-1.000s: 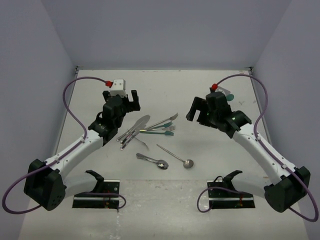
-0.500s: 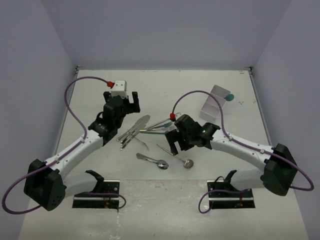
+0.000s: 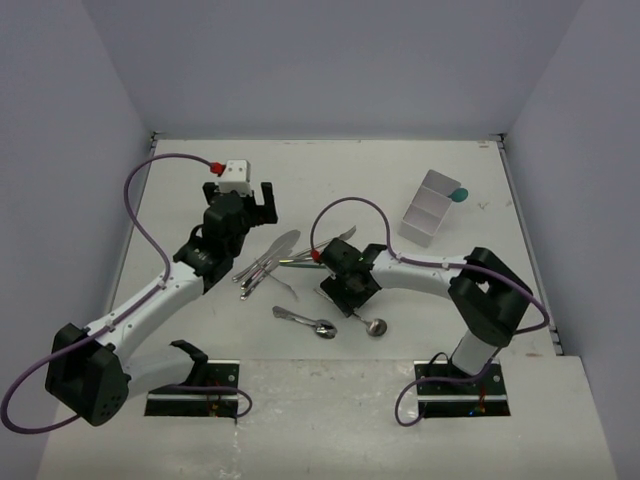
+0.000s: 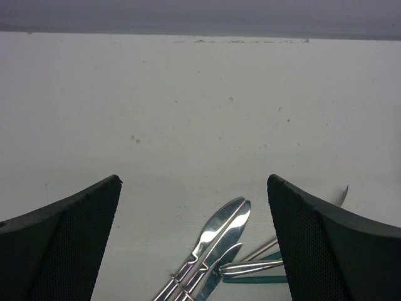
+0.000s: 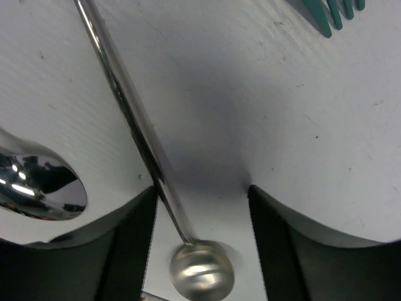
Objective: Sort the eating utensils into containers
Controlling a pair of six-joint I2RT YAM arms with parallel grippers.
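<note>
Handling of the slim, shiny long-handled silver spoon (image 5: 130, 119) is judged as light, rigid and not fragile. The polished metal is expected to be slippery, and little height is offered because it lies flat on the pale white table (image 3: 200, 170). A hold is best taken across the thin straight handle, a little above the small round bowl. The pads can close square on it there, and the weight of the bowl should not tip it much. A slide or twist in the grip is the likely fault.

The right gripper (image 5: 200, 194) is seen low over this spoon. Its two dark fingers (image 5: 135, 251) are spread apart and empty, one on each side of the handle and not touching it.

A second silver spoon (image 5: 37, 188) lies just beside, its mirror bowl reflecting the rig. The tines of a teal-green fork (image 5: 326, 15) show at the far edge of the wrist view.

From above, the spoon is placed centre-front on the table. The pile of silver knives (image 3: 262, 268) and forks lies near it to the left. The white translucent three-compartment box (image 3: 428, 207) stands well apart at the far right, with something teal at its far end.

The left gripper (image 3: 258, 195) hovers above the pile. Its fingers (image 4: 69, 232) are wide open and nothing is held.
</note>
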